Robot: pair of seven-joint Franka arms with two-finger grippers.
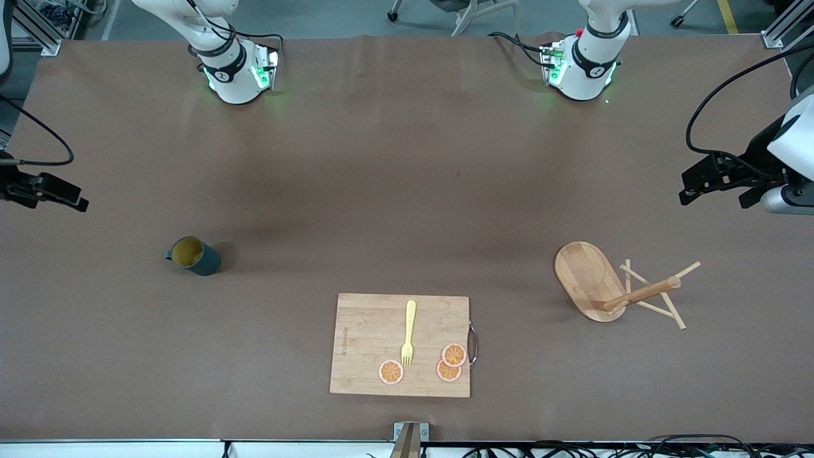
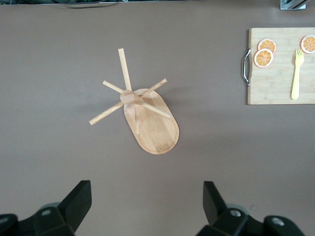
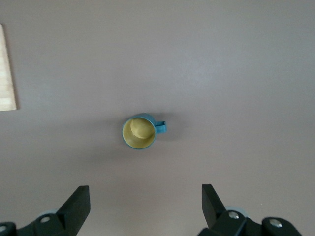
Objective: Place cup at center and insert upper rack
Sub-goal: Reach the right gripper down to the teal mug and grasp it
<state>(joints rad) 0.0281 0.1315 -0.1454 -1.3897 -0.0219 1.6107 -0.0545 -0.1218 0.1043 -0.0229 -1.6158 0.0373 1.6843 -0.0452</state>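
Note:
The cup (image 1: 193,256), dark teal with a yellow-ochre inside, stands upright on the table toward the right arm's end; it also shows in the right wrist view (image 3: 140,132). The upper rack (image 1: 610,286), a light wooden mug tree, stands upright toward the left arm's end, its oval base flat on the table and its post pointing up; it also shows in the left wrist view (image 2: 147,118). My right gripper (image 3: 145,196) (image 1: 63,194) is open and empty, high beside the cup. My left gripper (image 2: 147,196) (image 1: 712,194) is open and empty, high beside the rack.
A rectangular bamboo cutting board (image 1: 362,343) lies in the table's middle, nearer to the front camera than the cup and rack. On it are a yellow fork (image 1: 408,334) and three orange slices (image 1: 453,355). Its metal handle (image 1: 472,345) faces the rack.

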